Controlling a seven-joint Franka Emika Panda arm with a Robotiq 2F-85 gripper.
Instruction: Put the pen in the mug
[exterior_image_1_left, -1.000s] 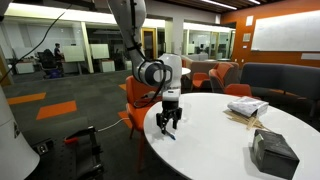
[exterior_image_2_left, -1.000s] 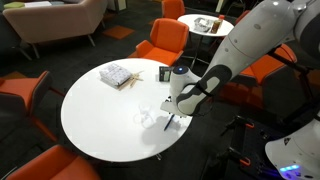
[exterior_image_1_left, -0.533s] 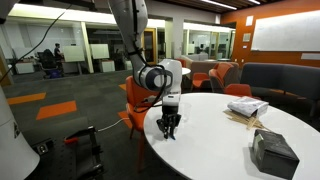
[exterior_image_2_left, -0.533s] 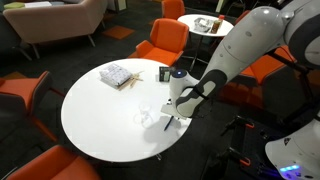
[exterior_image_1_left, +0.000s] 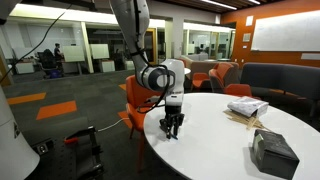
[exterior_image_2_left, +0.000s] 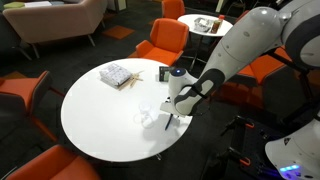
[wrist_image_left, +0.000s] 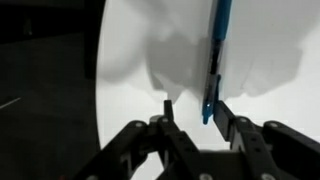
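White round table (exterior_image_2_left: 95, 110), office lounge; your gripper (wrist_image_left: 190, 108) hangs low over it, jaws apart, clasping nothing; pen (wrist_image_left: 215, 60) lies flat, upper right of wrist view, just beside one finger; grasp, carry and drop all remain.

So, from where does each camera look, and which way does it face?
Exterior view, near table height: faces across the round white table toward glass-walled offices; arm and end effector show.
Exterior view, high up: faces down onto the table; arm enters from the right.
Wrist view: faces down past the end effector onto the thin blue pen.
Both exterior views share table and end effector.
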